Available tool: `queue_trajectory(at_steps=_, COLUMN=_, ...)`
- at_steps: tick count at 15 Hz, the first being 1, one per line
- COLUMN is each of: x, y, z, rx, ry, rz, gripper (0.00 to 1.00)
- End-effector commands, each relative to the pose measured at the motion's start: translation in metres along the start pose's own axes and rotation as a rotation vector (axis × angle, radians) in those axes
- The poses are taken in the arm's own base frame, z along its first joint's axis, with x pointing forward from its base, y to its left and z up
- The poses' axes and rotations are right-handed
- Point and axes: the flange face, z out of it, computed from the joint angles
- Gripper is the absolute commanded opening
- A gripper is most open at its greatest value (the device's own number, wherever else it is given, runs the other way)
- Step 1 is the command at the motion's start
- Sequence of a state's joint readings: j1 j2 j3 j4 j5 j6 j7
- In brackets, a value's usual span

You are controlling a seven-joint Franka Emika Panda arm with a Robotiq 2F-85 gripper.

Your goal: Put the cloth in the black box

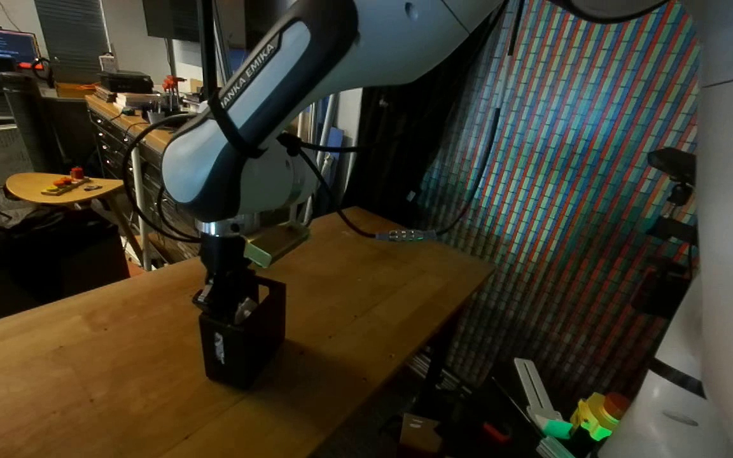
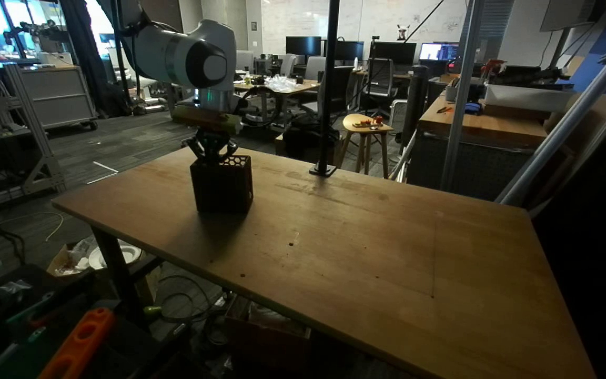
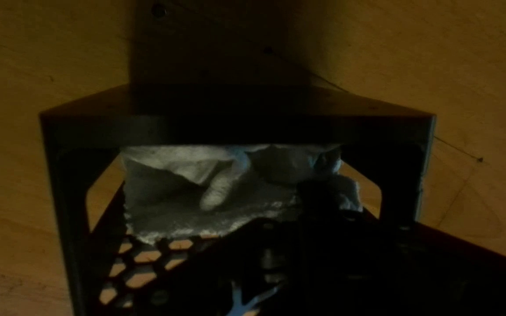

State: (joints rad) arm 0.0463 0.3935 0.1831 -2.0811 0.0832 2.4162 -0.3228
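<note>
The black box (image 1: 258,343) stands upright on the table and also shows in an exterior view (image 2: 224,188). In the wrist view its rim (image 3: 235,129) frames the opening, with side cut-outs and a hexagon mesh below. The pale grey-white cloth (image 3: 169,206) lies crumpled inside the box's outline; a bit of the cloth (image 1: 245,310) shows at the box's top. My gripper (image 2: 212,157) points down into the box's top. In the wrist view its dark fingers (image 3: 303,206) come together at the cloth and look shut on it; the contact itself is in deep shadow.
The wooden table (image 1: 354,305) carries the box near one end. A black pole (image 2: 326,105) rises from the table's edge on a flat foot. A cable (image 1: 404,235) hangs beside the arm near the tabletop. A stool (image 2: 366,126) stands beyond the table.
</note>
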Motion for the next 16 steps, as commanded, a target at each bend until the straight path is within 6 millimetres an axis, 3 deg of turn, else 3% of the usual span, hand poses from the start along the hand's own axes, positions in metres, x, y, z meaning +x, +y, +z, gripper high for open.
queue_trajectory(at_steps=1, x=-0.002, y=0.009, z=0.019, rx=0.039, ry=0.026, rz=0.017, gripper=0.01)
queue_trajectory(at_steps=4, x=-0.014, y=0.017, z=0.036, rx=0.074, ry=0.024, rz=0.045, gripper=0.01)
queue_trajectory(at_steps=7, x=-0.023, y=0.023, z=0.041, rx=0.095, ry=0.022, rz=0.064, gripper=0.01)
queue_trajectory(at_steps=16, x=-0.024, y=0.013, z=0.002, rx=0.042, ry=0.025, rz=0.061, gripper=0.01)
